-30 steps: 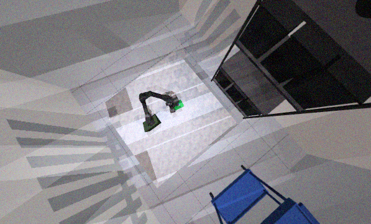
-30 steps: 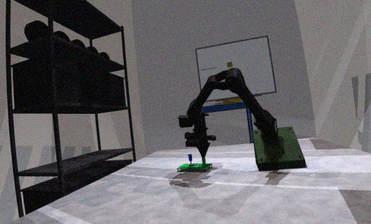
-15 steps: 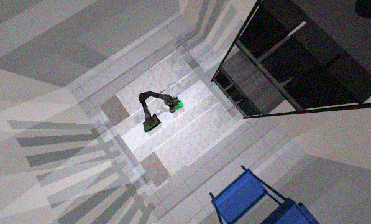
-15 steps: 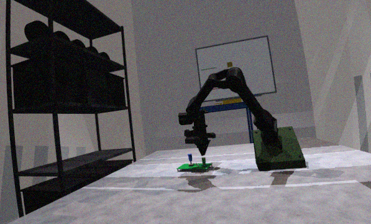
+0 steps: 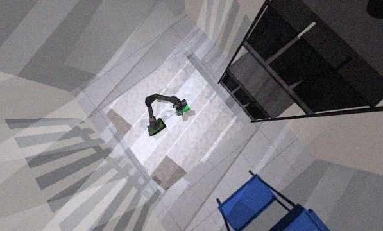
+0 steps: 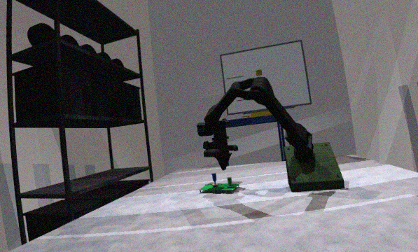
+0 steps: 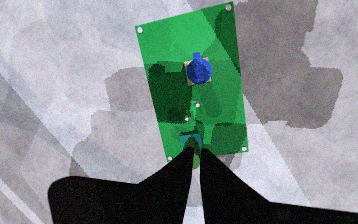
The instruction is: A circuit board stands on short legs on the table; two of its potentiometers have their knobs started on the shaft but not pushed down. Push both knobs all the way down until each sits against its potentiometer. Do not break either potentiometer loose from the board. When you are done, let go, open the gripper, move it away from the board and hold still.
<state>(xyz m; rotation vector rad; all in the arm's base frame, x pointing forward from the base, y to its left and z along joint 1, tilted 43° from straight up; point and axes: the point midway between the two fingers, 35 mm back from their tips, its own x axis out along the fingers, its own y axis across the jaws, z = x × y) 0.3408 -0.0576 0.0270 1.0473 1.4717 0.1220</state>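
Nearest the wrist camera, the pincer (image 7: 196, 159) has its two black fingers drawn almost together, with only a thin slit between the tips and nothing gripped. Held closed like that they make a blunt point, which suits pressing straight down on a knob rather than grasping it. The outside view shows the pincer hanging above the board, apart from it.

Just beyond the tips, near the board's closer edge, sits the green knob (image 7: 195, 159), mostly hidden behind the fingers; it looks low on its mount, so I judge it is probably seated, though this cannot be confirmed. Farther along the green circuit board (image 7: 165, 50) stands the blue knob (image 7: 197, 72) on its tan potentiometer (image 7: 207, 80). From the side, the blue knob rises higher than the green one, so it likely needs the next push.

The board rests on the pale bench (image 6: 335, 217), to the left of the arm's green base plate (image 6: 331, 175). Farther back are a dark shelf rack (image 6: 9, 105) and a whiteboard (image 6: 265, 70); its marks are too small to read.
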